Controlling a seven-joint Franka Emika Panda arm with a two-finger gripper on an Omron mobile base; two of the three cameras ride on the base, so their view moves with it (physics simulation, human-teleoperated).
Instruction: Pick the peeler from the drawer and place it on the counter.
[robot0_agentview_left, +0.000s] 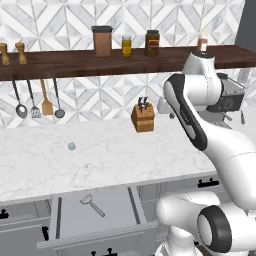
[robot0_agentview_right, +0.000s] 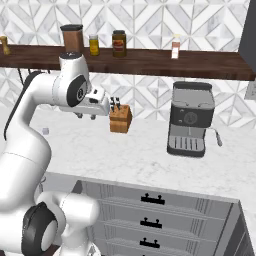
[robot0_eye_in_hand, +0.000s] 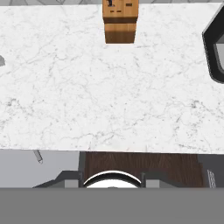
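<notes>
Drawer (robot0_agentview_left: 95, 220) pulled open below counter (robot0_agentview_left: 100, 155), peeler (robot0_agentview_left: 92, 204) seen lying loose on its floor, gripper (robot0_agentview_right: 86, 116) held high over counter near knife block (robot0_agentview_right: 120, 119), finger spread not discernible

The tool (robot0_agentview_right: 86, 116) hangs above the desk (robot0_agentview_right: 145, 155), its fingers too small to judge. A knife block (robot0_agentview_right: 120, 118) stands just beside it, and a coffee machine (robot0_agentview_right: 190, 119) well apart beyond the block.
</notes>
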